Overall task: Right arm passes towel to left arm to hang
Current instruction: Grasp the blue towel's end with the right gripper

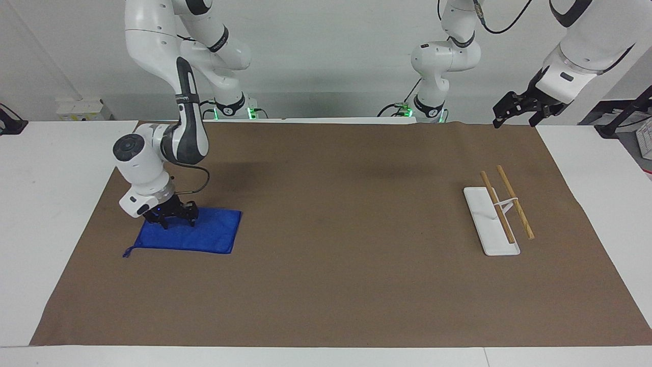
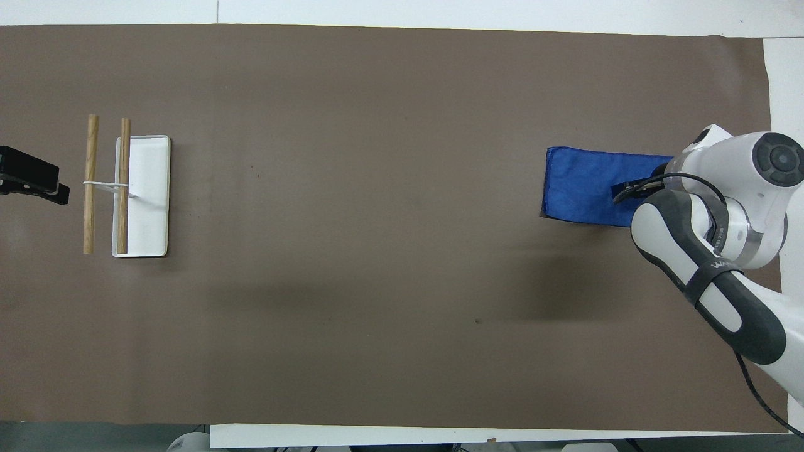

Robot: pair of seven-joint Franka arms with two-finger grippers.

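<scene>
Bright blue towel point(image 1: 191, 235) on plain brown mat point(image 1: 326, 285); white rack point(image 1: 490, 223) (tan wooden bars).

right pincer point(image 1: 174, 220): low, fingers spread (white wrist) | left pincer point(image 1: 517, 113): raised, waiting

Towel point(image 1: 191, 236) and rack point(image 1: 492, 220) well apart

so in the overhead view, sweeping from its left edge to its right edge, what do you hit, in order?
left gripper → rack's wooden bars → rack's white base tray → bare brown mat → blue towel → right arm, its gripper down over the towel's end.
</scene>
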